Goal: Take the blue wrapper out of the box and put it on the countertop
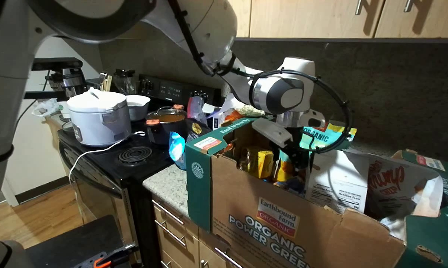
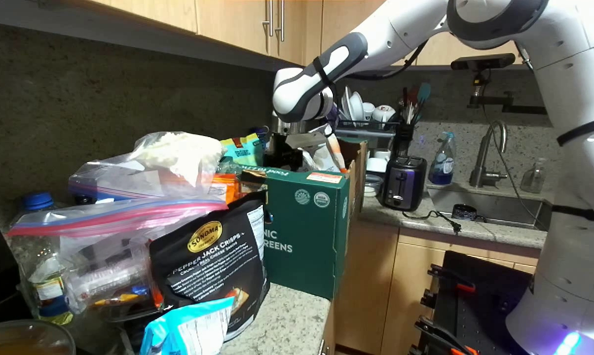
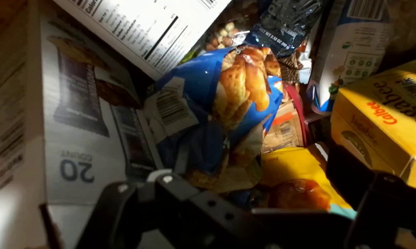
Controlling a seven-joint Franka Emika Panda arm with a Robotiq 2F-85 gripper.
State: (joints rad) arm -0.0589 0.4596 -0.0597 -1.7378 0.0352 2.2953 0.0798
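The gripper [image 3: 247, 169] stands spread; the blue wrapper [image 3: 208, 97] may snag during lifting because the white carton [image 3: 83, 141] crowds it.

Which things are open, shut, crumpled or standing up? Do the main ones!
Large brown-and-green cardboard box: open on top.
Shiny blue plastic snack wrapper: crumpled, inside the box.
Black two-fingered gripper: open.
Round white cooker: shut.
Pale wooden upper cabinet doors: shut.
Dark boxy toaster: upright.
Clear bottle with blue liquid: upright.
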